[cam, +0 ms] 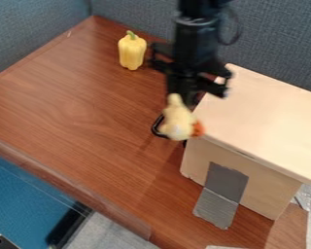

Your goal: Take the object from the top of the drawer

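Since the pale yellow toy with the orange end sits between the fingers of my gripper, which are closed around it, I judge the taking itself to be done, or nearly so. I have it at the left corner of the wooden drawer box, off most of the top, its orange end overlapping the edge in this view; whether the two touch there I cannot tell. What remains, as I see it, is to keep my grip firm, lift a little so nothing snags on that corner, then carry the toy away over the table, short of the yellow pepper, and set it down gently.
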{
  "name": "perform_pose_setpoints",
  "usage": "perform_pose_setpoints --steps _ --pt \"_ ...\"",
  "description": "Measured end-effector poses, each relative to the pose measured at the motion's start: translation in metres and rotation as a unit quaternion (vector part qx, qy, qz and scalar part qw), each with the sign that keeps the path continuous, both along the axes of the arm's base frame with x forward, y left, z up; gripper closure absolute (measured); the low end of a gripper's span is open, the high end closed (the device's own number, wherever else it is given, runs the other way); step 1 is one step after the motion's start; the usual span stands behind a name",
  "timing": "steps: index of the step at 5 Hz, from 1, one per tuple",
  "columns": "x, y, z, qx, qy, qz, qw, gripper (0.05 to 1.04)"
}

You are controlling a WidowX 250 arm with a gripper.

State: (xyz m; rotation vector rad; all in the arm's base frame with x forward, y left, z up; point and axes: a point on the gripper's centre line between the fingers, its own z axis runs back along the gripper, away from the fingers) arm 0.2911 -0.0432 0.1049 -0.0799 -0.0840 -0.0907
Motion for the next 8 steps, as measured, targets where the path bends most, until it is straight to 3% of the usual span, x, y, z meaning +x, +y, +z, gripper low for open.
perform_pose_setpoints --steps 1,2,3,4,5,6,7,8 --pt "-0.017 0.037 -0.018 0.009 0.027 0.028 0.9992 1.011" --pt "-0.026 0.066 -0.034 0.012 0.025 0.055 0.9981 1.012" --pt "-0.035 0.098 -0.057 0.049 0.024 0.088 0.9946 1.013" --pt "-0.032 0.107 -0.069 0.068 0.008 0.099 0.9927 1.013" --pt "-0.033 0.113 -0.077 0.084 0.018 0.102 0.9911 0.998" --pt "-0.035 0.114 -0.075 0.088 0.029 0.095 0.9911 0.837" --pt "-0.033 0.117 -0.063 0.072 0.048 0.077 0.9932 0.567" --pt "-0.031 0.120 -0.045 0.078 0.038 0.072 0.9936 0.261"
